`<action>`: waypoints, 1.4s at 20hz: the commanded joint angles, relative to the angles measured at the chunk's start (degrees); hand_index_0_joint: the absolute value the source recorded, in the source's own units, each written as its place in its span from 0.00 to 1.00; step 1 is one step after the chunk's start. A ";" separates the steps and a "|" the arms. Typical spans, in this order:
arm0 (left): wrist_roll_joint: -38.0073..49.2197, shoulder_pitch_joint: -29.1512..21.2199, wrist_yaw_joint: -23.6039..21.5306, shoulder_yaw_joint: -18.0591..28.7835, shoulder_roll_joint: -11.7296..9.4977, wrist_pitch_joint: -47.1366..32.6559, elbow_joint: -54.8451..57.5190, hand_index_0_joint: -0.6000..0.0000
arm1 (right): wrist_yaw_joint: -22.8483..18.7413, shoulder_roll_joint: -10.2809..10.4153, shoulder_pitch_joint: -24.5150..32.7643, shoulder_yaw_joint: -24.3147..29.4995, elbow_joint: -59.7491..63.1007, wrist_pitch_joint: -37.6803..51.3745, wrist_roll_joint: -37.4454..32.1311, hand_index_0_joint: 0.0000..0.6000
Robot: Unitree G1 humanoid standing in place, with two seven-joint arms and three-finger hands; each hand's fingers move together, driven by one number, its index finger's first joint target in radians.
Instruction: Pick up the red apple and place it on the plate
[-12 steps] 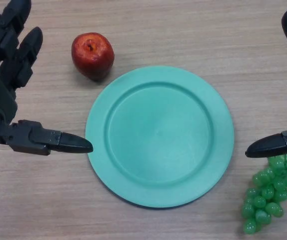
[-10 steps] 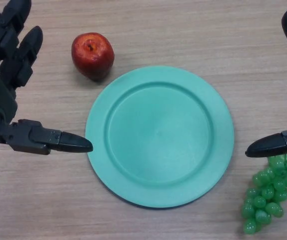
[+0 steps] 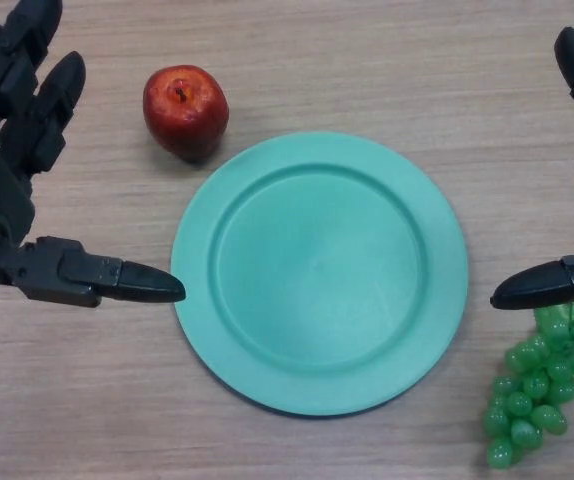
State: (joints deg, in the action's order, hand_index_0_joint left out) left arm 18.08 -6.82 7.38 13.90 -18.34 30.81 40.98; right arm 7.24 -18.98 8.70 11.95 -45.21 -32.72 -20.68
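Observation:
A red apple stands upright on the wooden table, just beyond the upper left rim of a green plate. The plate holds nothing. My left hand is open at the left edge, its fingers pointing up to the left of the apple and its thumb reaching toward the plate's left rim, apart from the apple. My right hand is open at the right edge, its thumb pointing toward the plate's right rim.
A bunch of green grapes lies at the lower right, just under my right thumb. The wooden table stretches beyond the plate.
My right hand has shifted very slightly left and up. The left hand, apple and plate have not moved.

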 commanded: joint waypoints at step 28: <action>-22.39 -45.56 -11.50 -10.92 1.62 -51.30 -88.34 1.00 | -0.36 -0.93 -3.62 8.63 -5.77 11.26 -7.11 0.00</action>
State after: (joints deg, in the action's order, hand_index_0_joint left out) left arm -2.24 -47.97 -1.45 1.96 -14.53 -11.97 -50.27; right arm 6.87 -18.76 4.20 16.39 -48.14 -31.12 -23.55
